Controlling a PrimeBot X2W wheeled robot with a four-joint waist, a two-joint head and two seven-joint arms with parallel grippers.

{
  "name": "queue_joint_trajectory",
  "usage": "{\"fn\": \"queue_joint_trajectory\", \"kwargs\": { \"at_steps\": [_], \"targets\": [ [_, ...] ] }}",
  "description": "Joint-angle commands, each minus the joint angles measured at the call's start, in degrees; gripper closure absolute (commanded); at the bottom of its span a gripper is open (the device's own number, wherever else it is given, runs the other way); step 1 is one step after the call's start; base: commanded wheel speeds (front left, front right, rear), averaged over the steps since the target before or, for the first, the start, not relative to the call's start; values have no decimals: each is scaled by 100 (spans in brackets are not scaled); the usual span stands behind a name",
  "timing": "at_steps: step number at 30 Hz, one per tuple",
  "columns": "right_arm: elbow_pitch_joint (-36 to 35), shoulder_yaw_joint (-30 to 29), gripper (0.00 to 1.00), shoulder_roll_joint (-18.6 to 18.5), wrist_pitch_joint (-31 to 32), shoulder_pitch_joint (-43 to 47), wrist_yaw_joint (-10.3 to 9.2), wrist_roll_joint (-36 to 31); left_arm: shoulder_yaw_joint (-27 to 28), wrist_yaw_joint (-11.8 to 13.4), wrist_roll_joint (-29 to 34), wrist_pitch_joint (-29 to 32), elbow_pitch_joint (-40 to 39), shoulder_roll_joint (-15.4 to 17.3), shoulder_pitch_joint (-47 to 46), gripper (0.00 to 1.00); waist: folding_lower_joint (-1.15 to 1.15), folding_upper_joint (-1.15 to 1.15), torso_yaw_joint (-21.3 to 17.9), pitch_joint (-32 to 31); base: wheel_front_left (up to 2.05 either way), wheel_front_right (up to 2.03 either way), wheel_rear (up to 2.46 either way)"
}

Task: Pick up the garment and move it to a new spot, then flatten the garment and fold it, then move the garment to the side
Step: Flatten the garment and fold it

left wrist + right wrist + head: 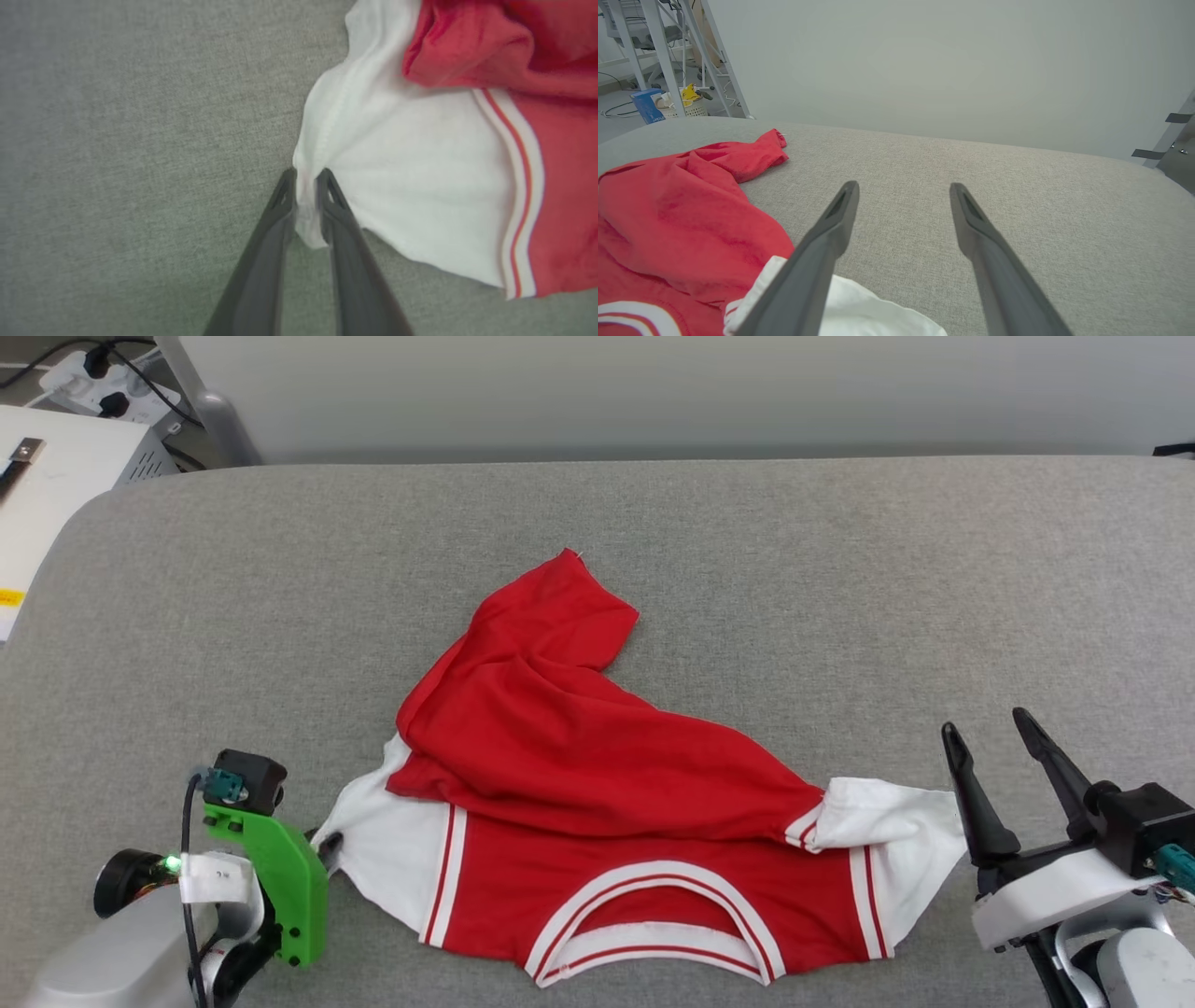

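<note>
The garment [597,775], a red T-shirt with white sleeves and striped trim, lies crumpled on the grey surface [747,569], collar toward me and its lower half folded up over the chest. My left gripper [329,845] is shut on the edge of the white left sleeve [397,186]; the left wrist view shows cloth pinched between the fingertips of that gripper [306,179]. My right gripper [988,733] stands open just right of the other white sleeve [901,831], fingers [840,210] raised above the surface with nothing between them. The lettering is hidden.
A white unit [56,476] with a power strip and cables [103,378] stands off the back left corner. A pale wall [653,392] runs behind the surface. In the right wrist view, a metal frame [668,56] and a basket [689,105] stand beyond the far end.
</note>
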Motion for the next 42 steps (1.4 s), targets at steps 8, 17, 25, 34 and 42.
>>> {"fn": "queue_joint_trajectory", "kwargs": {
  "at_steps": [8,17,25,34,42],
  "targets": [
    [-331,-32,0,-759,62,-473,-4,142,232,677,583,-1676,64,-333,246,0,0,0,227,-274,0,0,0],
    [-1204,1019,0,-2472,1749,-1202,-4,1252,1436,1682,1562,-2023,-1068,-465,801,0,0,0,483,-382,0,0,0],
    [-1626,1956,0,-3672,4234,-1587,-4,2731,2983,1933,2965,-2025,-2075,-853,1773,0,0,0,588,-309,0,0,0],
    [-1651,2694,0,-3969,5954,-1658,-4,3240,4002,1660,4023,-2026,-2430,-1550,2313,0,0,0,752,81,0,0,0],
    [-1089,3533,0,-3745,5798,-2154,-4,2907,4553,1240,4618,-2026,-2488,-2124,2213,0,0,0,939,635,0,0,0]
  ]
}}
